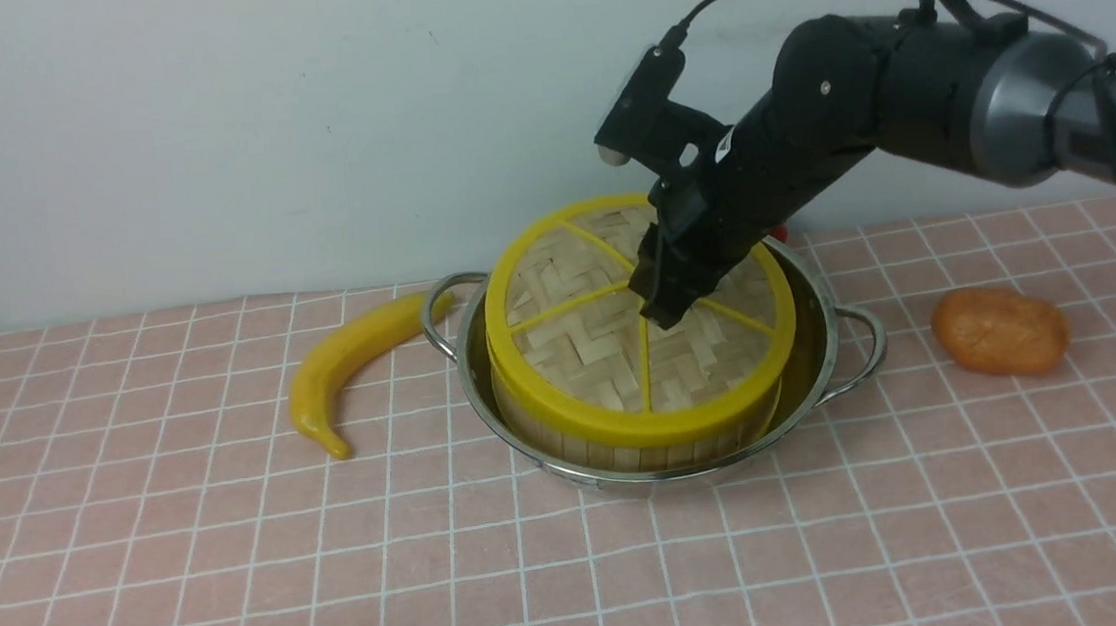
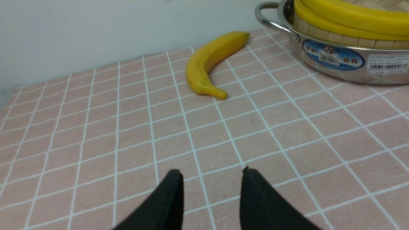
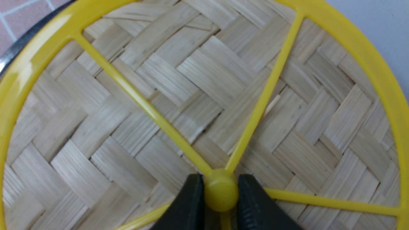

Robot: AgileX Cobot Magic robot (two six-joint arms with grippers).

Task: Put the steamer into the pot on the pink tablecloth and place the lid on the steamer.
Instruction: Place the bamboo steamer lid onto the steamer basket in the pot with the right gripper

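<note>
Lid (image 1: 639, 319) knob pinched by right end effector (image 3: 220, 204); left end effector (image 2: 211, 174) parted, empty.

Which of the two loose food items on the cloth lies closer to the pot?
The yellow banana: its tip almost reaches the pot's left handle. The orange lump sits well clear of the right handle.
</note>
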